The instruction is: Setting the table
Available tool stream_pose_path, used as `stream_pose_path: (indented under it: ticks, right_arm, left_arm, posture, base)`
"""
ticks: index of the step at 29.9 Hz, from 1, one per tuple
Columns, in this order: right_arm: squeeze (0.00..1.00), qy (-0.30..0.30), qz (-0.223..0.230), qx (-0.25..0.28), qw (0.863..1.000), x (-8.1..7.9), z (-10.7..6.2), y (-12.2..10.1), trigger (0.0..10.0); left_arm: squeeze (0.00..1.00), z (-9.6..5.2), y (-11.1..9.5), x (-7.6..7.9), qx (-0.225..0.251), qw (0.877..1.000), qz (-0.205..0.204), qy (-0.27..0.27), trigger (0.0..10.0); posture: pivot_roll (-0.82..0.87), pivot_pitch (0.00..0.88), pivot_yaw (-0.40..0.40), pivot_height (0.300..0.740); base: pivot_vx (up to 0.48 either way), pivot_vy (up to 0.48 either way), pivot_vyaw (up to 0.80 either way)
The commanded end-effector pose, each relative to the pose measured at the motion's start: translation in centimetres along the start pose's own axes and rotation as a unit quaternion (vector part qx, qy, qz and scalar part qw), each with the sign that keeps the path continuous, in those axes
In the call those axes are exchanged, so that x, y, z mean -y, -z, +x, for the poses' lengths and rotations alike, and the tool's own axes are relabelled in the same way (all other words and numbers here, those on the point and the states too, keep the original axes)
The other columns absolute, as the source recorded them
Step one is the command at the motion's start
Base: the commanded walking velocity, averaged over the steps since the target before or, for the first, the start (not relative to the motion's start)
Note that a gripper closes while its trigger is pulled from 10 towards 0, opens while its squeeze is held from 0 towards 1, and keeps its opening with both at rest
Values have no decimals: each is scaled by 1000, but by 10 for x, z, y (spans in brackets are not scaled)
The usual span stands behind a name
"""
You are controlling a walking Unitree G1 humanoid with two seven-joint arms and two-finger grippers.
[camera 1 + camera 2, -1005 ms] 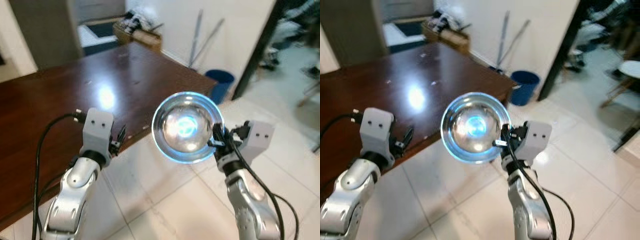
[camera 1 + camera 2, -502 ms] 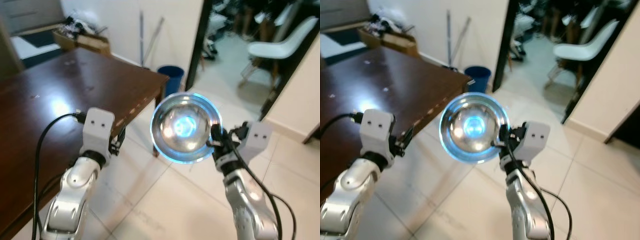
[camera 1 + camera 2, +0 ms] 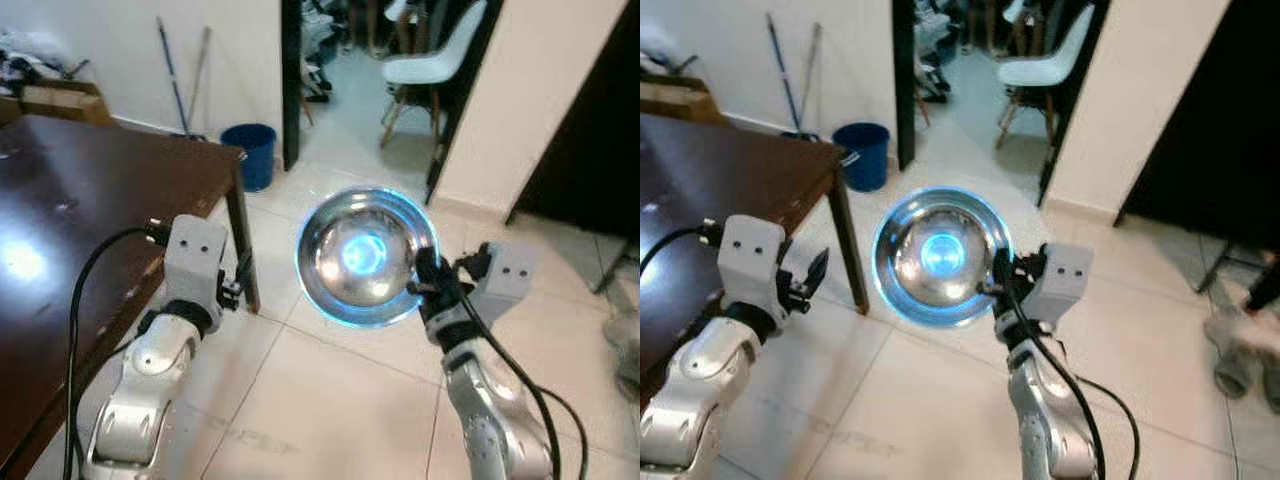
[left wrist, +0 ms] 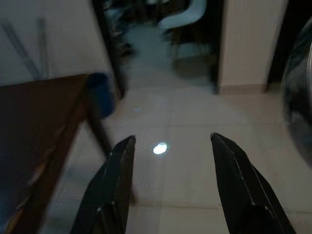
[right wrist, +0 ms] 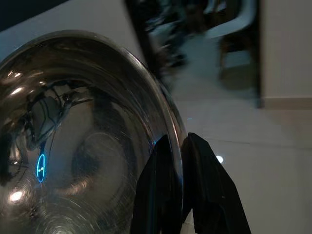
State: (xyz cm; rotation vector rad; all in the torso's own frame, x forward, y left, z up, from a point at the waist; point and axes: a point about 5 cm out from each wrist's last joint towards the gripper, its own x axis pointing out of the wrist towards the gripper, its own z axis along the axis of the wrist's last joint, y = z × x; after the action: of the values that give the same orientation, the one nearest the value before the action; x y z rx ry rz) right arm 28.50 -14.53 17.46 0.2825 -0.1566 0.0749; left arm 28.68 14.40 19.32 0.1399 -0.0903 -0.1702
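camera has swung right, away from the wooden table (image 3: 90, 200); right gripper (image 5: 181, 146) stays clamped on the steel bowl (image 3: 365, 255) rim, left gripper (image 4: 168, 161) apart, empty; keep the bowl level while turning back.

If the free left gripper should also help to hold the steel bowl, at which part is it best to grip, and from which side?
Probably the thin rim on the bowl's left edge, opposite the right gripper, which pinches the right rim. The left gripper stands open beside it, and the curved wall offers no other purchase.
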Motion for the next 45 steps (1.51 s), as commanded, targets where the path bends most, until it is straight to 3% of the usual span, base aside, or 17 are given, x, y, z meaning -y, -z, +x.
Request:
stream_pose_path:
  ticks: [1,45]
  right_arm:
    - [0,-3,4,7,1000,-1,0,-2,10000]
    - [0,-5,6,6,1000,-3,1,-2,10000]
  left_arm:
    - [0,-2,3,-1,-7,1000,0,-1,10000]
    - [0,0,1,2,-12,1000,-18,8,10000]
  posture:
    - [-5,0,78,740]
    - [-1,0,76,740]
  base:
    - [0,0,-781]
    - [0,0,-781]
